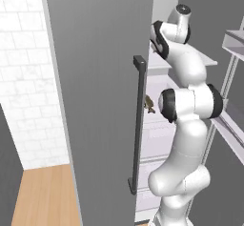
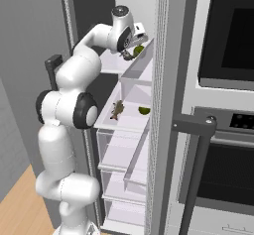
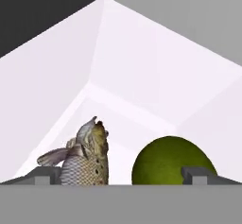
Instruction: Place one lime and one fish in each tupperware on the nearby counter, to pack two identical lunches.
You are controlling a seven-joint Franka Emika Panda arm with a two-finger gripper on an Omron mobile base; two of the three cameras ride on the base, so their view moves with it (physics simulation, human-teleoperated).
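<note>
My gripper is open inside the top shelf of an open fridge, its two fingertips spread wide. Between them lie a grey-brown fish on the left and a yellow-green lime on the right, both close ahead and neither held. From the right base view the gripper hovers at that shelf beside the lime. One shelf lower rest a second fish and a second lime; that fish also peeks past the door edge. The tupperware and the counter are out of view.
The grey fridge door with its dark vertical handle stands open to my left. Door bins line the right side of the opening. A wall oven sits further right. Clear drawers fill the lower fridge.
</note>
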